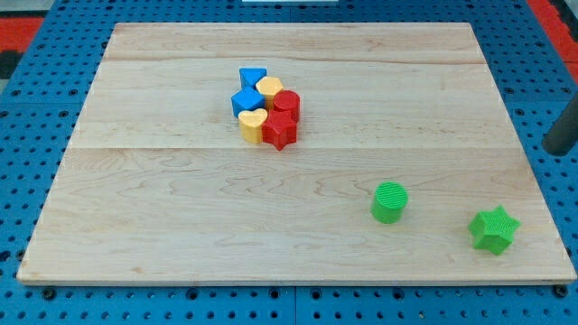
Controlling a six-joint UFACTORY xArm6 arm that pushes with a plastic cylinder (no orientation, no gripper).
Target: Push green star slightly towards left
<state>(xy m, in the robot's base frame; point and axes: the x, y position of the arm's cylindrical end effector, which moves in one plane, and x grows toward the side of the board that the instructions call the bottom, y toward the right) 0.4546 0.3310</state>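
Observation:
The green star [494, 229] lies near the board's bottom right corner. A green cylinder [389, 201] stands to its left, apart from it. My dark rod enters at the view's right edge, and my tip [554, 149] is just off the board's right edge, up and to the right of the green star, not touching any block.
A tight cluster sits at the board's upper middle: a blue triangle [252, 77], a yellow block [269, 88], a blue block [246, 101], a red cylinder [286, 104], a yellow heart [253, 125] and a red star [280, 132]. The wooden board [181, 226] rests on a blue pegboard.

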